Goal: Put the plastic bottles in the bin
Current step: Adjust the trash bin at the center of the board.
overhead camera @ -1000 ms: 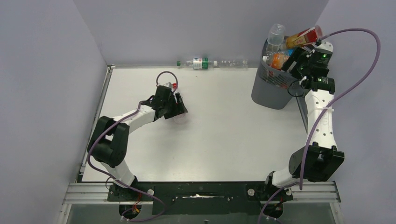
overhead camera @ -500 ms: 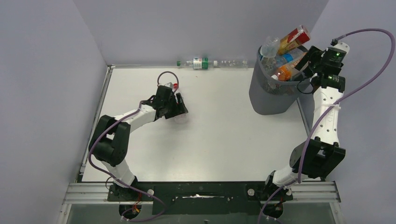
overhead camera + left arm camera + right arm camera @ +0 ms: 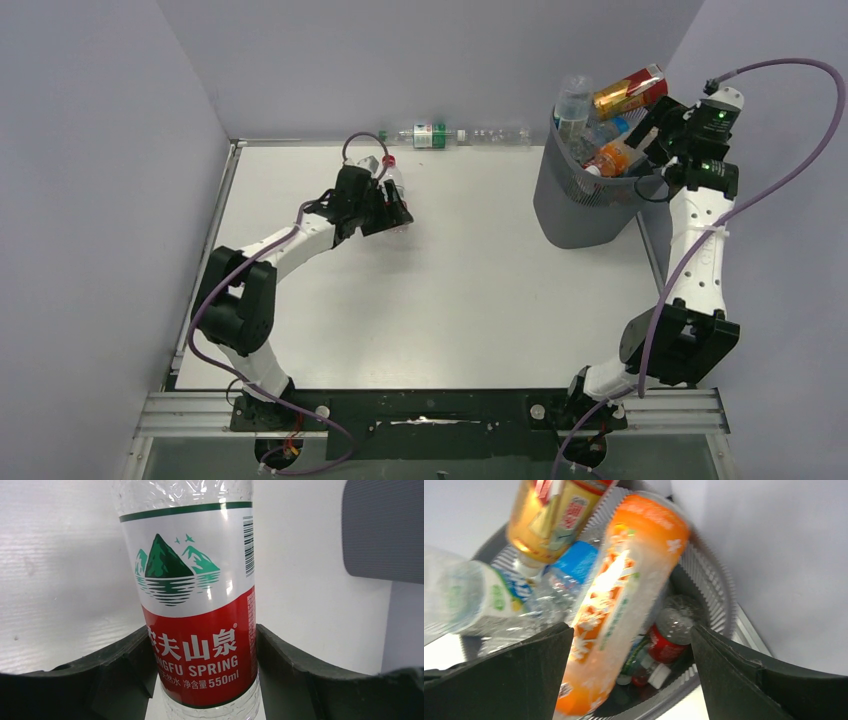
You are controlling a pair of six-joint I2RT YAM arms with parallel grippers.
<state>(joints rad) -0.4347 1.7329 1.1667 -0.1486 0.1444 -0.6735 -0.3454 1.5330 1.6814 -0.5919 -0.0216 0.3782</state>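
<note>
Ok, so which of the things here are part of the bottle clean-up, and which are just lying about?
Part of the job:
- Nongfu Spring bottle, gripped by the left end effector
- green-labelled bottle and clear bottle along the table's far edge
- mesh bin, with the orange bottle and others inside

Just there:
- purple cables
- aluminium rail

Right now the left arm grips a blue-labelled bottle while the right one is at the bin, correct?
Not quite: the bottle in the left gripper has a red and white label, as the left wrist view shows. The rest is right.
</note>
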